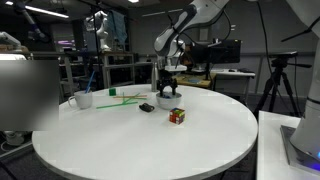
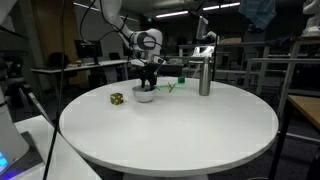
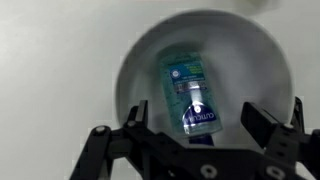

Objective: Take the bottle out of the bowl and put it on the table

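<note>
My claw point(image 3: 193, 113) is wide open and holds nothing. Its two fingers point(image 3: 136, 118) stand at either side of the lower end of the bottle point(image 3: 191, 92), and I see no contact. The bottle lies flat inside the bowl point(image 3: 140, 70), running roughly from 11 to 5 o'clock in the wrist view. It has white bowl floor on both long sides.

Around the bowl point(image 1: 168, 98) in an exterior view, a coloured cube point(image 1: 177, 116) sits near it at 5 o'clock. A small dark object point(image 1: 147, 107), too small for me to name, sits near it at 8 o'clock. Well out at 9 o'clock stands a white cup point(image 1: 84, 99), with a green stick point(image 1: 126, 97) lying between cup and bowl.

In an exterior view the cube point(image 2: 117, 98) shows at 9 o'clock of the bowl point(image 2: 146, 97), and a tall metal flask point(image 2: 205, 72) stands well apart at 2 o'clock. Nothing touches the bowl.

Only the wrist view shows me the bottle clearly. In both exterior views the bowl wall and the claw point(image 1: 168, 90) hide most of it. Only the exterior views show the cube, cup and flask.

The bowl sits on the far part of the counter point(image 1: 140, 145), in from the rim. The widest bare stretch of counter point(image 2: 190, 130) lies toward 6 o'clock, on the near side.
</note>
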Controlling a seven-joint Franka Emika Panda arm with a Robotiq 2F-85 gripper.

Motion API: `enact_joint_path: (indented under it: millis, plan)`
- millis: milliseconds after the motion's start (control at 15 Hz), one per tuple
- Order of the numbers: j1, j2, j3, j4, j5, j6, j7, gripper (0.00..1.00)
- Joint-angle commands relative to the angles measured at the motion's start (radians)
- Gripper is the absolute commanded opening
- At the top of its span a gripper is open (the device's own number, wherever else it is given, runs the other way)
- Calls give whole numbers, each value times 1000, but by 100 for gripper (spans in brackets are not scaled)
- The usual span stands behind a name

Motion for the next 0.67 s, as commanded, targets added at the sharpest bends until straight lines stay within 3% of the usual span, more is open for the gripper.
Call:
enact_joint_path:
  millis: [0, 600]
  plan:
    - [-16, 18, 10, 33, -2, -45, -22, 100]
    - [-12, 49, 20, 50, -2, -61, -20, 100]
